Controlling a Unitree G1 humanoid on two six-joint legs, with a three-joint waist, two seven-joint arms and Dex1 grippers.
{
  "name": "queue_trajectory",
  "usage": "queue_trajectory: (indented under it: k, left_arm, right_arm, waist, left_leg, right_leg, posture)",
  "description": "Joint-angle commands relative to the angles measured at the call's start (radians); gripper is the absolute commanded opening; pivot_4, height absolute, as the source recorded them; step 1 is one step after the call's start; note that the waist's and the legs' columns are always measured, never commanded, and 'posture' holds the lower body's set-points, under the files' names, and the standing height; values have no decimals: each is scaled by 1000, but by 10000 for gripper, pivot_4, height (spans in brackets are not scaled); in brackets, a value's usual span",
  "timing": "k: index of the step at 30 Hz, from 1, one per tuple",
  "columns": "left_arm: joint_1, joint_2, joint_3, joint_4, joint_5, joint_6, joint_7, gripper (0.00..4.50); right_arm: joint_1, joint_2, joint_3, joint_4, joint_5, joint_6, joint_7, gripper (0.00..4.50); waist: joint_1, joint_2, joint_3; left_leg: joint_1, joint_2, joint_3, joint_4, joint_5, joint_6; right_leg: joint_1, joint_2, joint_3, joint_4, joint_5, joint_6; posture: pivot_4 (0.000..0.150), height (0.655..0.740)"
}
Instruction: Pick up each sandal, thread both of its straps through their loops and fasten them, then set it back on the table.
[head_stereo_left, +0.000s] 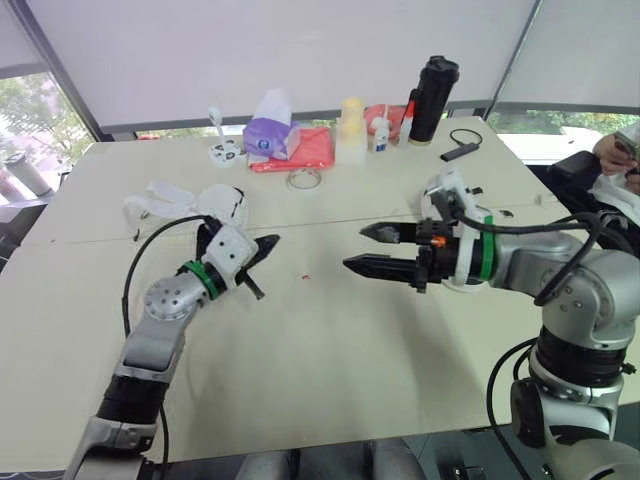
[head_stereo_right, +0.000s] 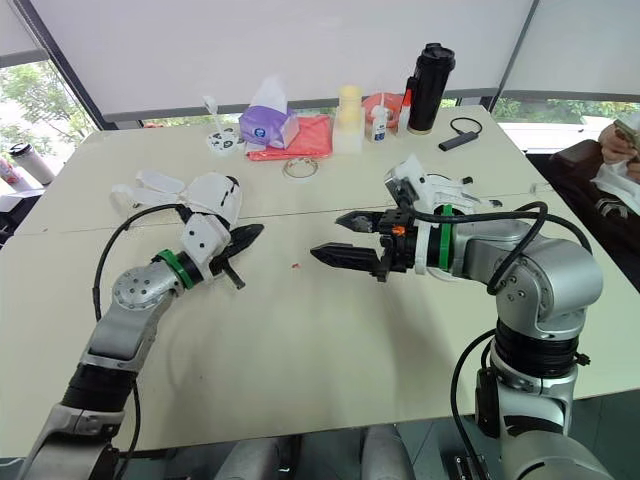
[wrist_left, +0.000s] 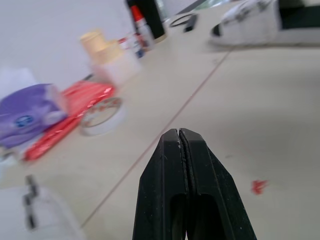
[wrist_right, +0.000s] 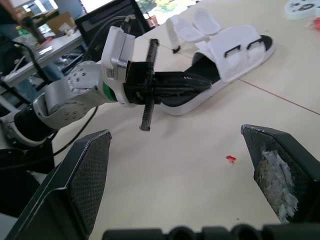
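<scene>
White strapped sandal (head_stereo_right: 215, 200) is being crowded by the pinched-together left gripper (head_stereo_right: 252, 234); a second white sandal (head_stereo_right: 410, 180) is being partly screened by the wide-spread right gripper (head_stereo_right: 328, 235).

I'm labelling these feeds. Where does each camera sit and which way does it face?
Left eye view: on the head, looking down over the cream table and both arms: left gripper shut, right gripper open.
Right eye view: the head's other eye, same scene.
Left wrist view: left wrist, looking along its shut jaws toward the clear tape roll.
Right wrist view: right wrist, between open jaws, facing the left gripper and white strapped sandal.
Both wrist views share a red speck.
</scene>
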Motion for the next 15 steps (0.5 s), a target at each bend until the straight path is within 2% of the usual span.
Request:
queue_trajectory:
  k: [1,4,8,10,15]
  left_arm:
    - [-34,101,50,50,192,-127,160,8812]
    - [-48,162,38,98,278,-161,218,23088]
    - [-60,208,30,139,365,-170,282,44391]
    - [-68,240,15,161,440,-174,320,44818]
    - [-85,261,-27,181,527,-143,328,44818]
  right_arm:
    - [20,7,16,-19,36,-47,-44,45000]
    - [30,-3,36,-10,48,-76,-68,45000]
    - [36,-16,61,2,59,-110,-94,45000]
    - [35,-17,71,9,68,-124,-105,45000]
    - [31,-28,96,23,89,-154,-123,45000]
  waist:
    - [-5,0,0]
    - [-3,0,0]
    - [-1,0,0]
    - [-2,0,0]
    - [-2,0,0]
  left_leg:
    - [0,0,0,0,0,0]
    - [0,0,1,-1,0,0]
    - [0,0,0,-1,0,0]
    - [0,0,0,-1,0,0]
    - [0,0,0,-1,0,0]
  right_leg:
    - [0,1,0,0,0,0]
    - [-1,0,0,1,0,0]
    - [-1,0,0,0,0,0]
    - [-1,0,0,0,0,0]
    - [-1,0,0,1,0,0]
  posture:
    - [1500,7400]
    - [1500,7400]
    - [1500,7400]
    - [1500,7400]
    - [1500,7400]
